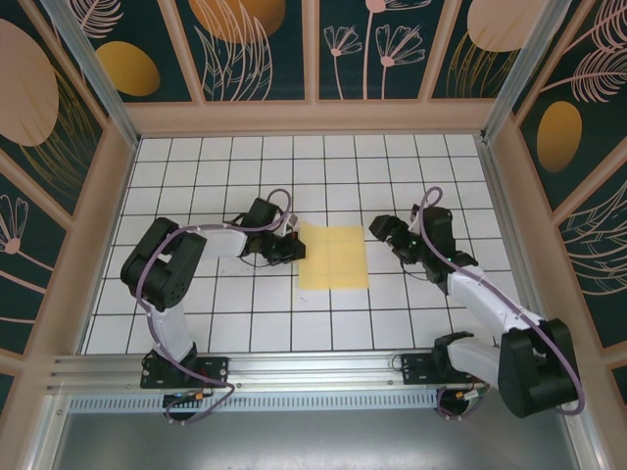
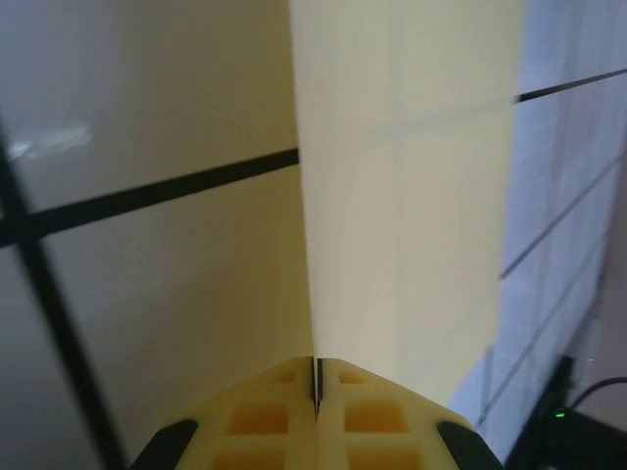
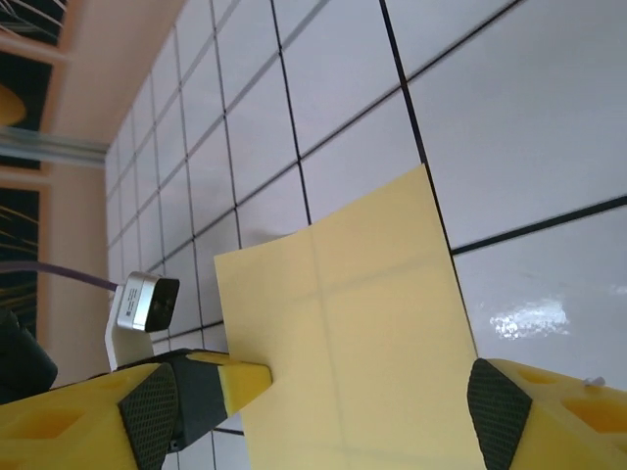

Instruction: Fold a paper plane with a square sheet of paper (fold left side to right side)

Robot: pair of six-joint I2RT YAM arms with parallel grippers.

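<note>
Robot test booth, gridded table (image 1: 196, 323), patterned walls (image 1: 255, 49)

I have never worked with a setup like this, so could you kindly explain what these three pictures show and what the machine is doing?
These are two robot arms bolted side by side at the near edge of a white tiled table. The overhead picture is taken from above and behind them. The other two come from small cameras on the wrists, looking out past each arm's own fingers.

On the table lies a yellow sheet of paper between the arms. The left hand is shut on the paper's left edge; in its wrist picture the yellow fingers are pressed together with the sheet rising up out of them. The right hand is open, its fingers above and to the right of the paper, gripping nothing.
</note>
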